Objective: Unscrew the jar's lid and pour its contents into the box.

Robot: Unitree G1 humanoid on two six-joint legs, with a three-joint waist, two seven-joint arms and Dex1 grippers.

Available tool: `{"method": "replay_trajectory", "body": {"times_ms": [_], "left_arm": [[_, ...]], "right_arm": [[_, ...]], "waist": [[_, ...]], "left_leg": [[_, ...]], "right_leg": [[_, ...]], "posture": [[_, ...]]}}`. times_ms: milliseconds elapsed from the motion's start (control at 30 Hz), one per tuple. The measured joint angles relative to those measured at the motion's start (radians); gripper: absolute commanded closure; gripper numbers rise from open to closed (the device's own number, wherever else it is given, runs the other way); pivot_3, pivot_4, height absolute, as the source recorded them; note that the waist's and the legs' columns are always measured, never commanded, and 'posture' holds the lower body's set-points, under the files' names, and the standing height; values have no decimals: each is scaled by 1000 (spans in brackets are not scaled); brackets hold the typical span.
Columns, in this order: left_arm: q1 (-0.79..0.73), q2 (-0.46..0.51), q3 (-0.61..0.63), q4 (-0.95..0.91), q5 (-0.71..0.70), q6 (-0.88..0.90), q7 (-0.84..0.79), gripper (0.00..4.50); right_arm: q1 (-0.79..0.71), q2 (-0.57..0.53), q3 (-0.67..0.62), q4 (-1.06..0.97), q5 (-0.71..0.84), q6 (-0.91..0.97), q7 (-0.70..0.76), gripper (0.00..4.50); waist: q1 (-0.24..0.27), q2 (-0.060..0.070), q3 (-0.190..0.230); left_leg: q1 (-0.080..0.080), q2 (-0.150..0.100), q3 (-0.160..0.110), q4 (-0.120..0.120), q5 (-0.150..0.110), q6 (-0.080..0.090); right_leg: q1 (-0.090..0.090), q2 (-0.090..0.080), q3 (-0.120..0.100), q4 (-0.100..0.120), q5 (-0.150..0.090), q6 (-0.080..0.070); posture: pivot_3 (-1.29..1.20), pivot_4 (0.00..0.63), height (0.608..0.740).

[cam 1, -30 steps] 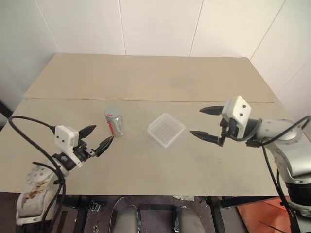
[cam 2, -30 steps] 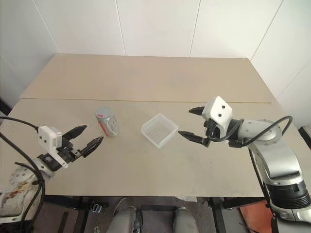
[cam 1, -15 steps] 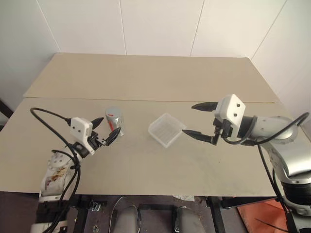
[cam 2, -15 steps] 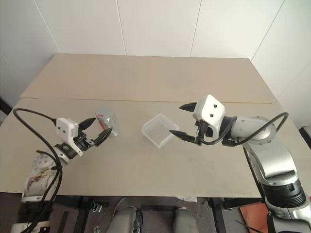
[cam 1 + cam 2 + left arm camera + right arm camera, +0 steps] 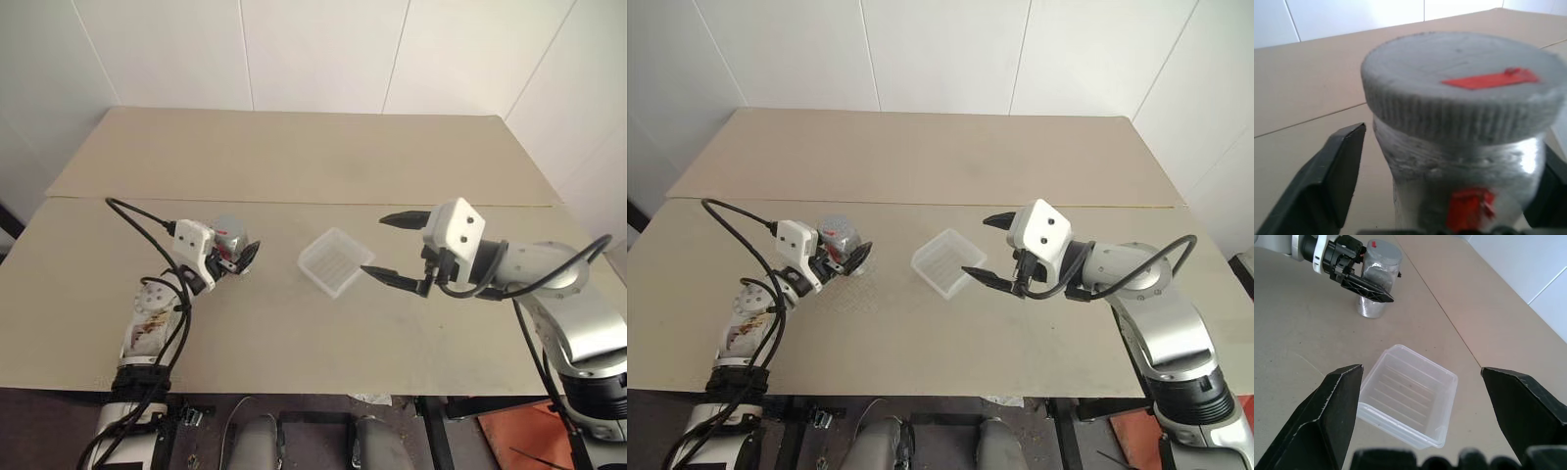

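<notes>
left gripper (image 5: 238, 257) has come forward around the jar (image 5: 841, 238), fingers either side, narrowing but not yet clamped.

nearest, the right gripper (image 5: 1420, 406) hangs wide apart over the box (image 5: 1409, 394) at mid-table; further off the jar stands upright left of it, silvery with red marks, its grey lid (image 5: 1462, 81) still on, so unscrewing looks next.
</notes>
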Motion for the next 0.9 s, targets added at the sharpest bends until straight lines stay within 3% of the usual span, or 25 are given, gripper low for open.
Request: {"method": "replay_trajectory", "body": {"times_ms": [167, 300, 400, 633, 767, 900], "left_arm": [[0, -4, -2, 2, 4, 0, 13, 2546], [8, 11, -2, -71, 2, 37, 17, 2572], [11, 76, -11, -165, -31, 97, -55, 2572], [-74, 319, -7, -302, -307, 322, -464, 2572], [-145, 320, -34, -293, -374, 393, -569, 2572], [-230, 275, -98, -227, -370, 403, -616, 2572]], "right_arm": [[0, 9, 0, 0, -1, 0, -8, 0], [-8, 37, 13, -4, 1, 9, -25, 0], [-89, 95, 50, -6, 20, 83, -51, 0], [-352, 279, 85, 85, 173, 212, -53, 0], [-465, 346, 113, 162, 198, 276, -65, 0], [-487, 397, 162, 206, 195, 312, -84, 0]], "waist": [[1, 0, 0], [0, 0, 0], [-10, 0, 0], [-21, 1, 1], [-14, 1, 1], [-12, 1, 1]], "left_leg": [[0, 0, 0, 0, 0, 0], [0, 0, 0, 0, 0, 0], [0, 0, 0, 0, 0, 0], [0, 0, -1, 0, 0, -1], [-1, 0, -2, 0, 0, -1], [-2, -1, 0, 1, 0, 0]], "right_leg": [[0, 0, 0, 0, 0, 0], [0, 0, 0, 0, 0, 0], [-1, 0, 0, 2, 0, 0], [-1, 0, 0, 2, 0, 0], [-1, 0, -1, 2, 0, 0], [-1, 0, -1, 2, 0, 0]], "posture": [[0, 150, 740], [0, 150, 740], [0, 150, 740], [0, 150, 740], [0, 150, 740], [0, 150, 740]]}}
